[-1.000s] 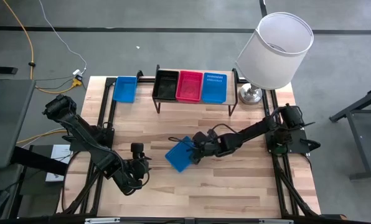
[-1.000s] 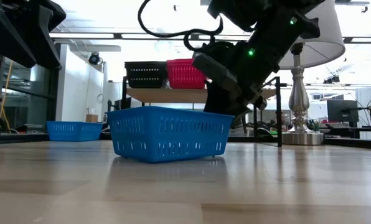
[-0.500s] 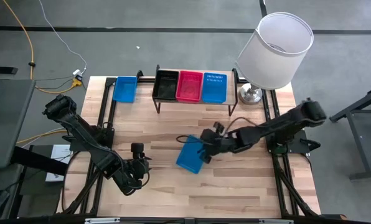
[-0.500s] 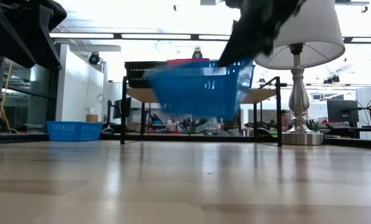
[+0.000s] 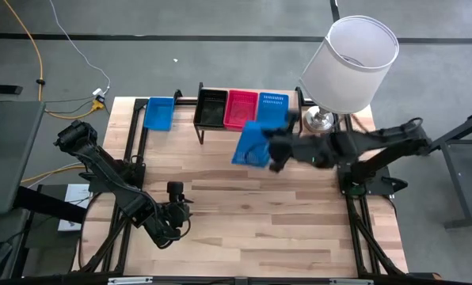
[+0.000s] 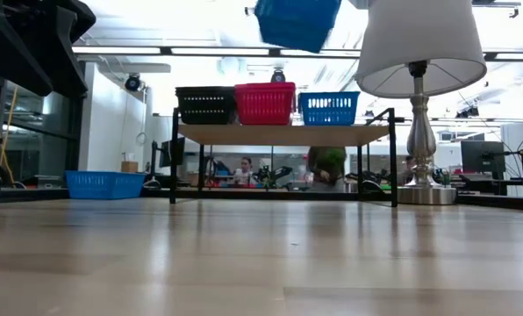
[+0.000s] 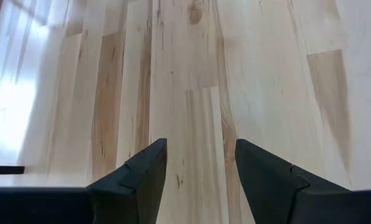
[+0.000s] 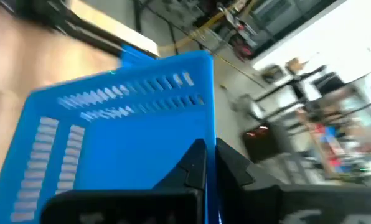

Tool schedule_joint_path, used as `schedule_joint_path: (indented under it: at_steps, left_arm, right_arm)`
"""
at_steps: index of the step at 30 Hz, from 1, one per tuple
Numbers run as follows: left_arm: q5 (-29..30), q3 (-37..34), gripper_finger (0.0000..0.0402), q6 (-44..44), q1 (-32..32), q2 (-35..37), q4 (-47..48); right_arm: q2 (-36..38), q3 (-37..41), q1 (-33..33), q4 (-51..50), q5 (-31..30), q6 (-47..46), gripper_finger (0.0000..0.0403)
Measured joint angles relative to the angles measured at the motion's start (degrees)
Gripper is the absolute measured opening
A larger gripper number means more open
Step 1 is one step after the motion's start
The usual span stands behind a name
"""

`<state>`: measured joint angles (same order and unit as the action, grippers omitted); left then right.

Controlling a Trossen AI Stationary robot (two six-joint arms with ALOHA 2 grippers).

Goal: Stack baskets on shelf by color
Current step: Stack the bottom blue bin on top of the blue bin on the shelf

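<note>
Left of the shelf (image 5: 248,127), the left gripper (image 5: 175,207) waits low with fingers spread; a blue basket (image 5: 252,144) hangs in front of the shelf, its rim pinched by the right gripper (image 5: 272,148).

I see the wooden table (image 5: 244,214) carrying a shelf (image 5: 248,131) at its far edge. Three baskets sit side by side on the shelf: black (image 5: 211,107), red (image 5: 241,108), blue (image 5: 272,106). Another blue basket (image 5: 159,112) lies directly on the table, beside the shelf near the far left corner. A lamp (image 5: 321,120) stands on the table beside the shelf, at the far right.
</note>
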<state>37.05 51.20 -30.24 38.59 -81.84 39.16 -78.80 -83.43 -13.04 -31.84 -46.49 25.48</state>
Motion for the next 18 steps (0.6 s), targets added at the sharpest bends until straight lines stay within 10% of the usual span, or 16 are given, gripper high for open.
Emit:
schedule_joint_path:
  at_steps: [18]
  left_arm:
    - [0.7,0.0,0.0181,0.0,0.0,0.0,-0.4]
  right_arm:
    - [-2.7,-12.2,21.3,-21.4,12.7,10.5,0.0000]
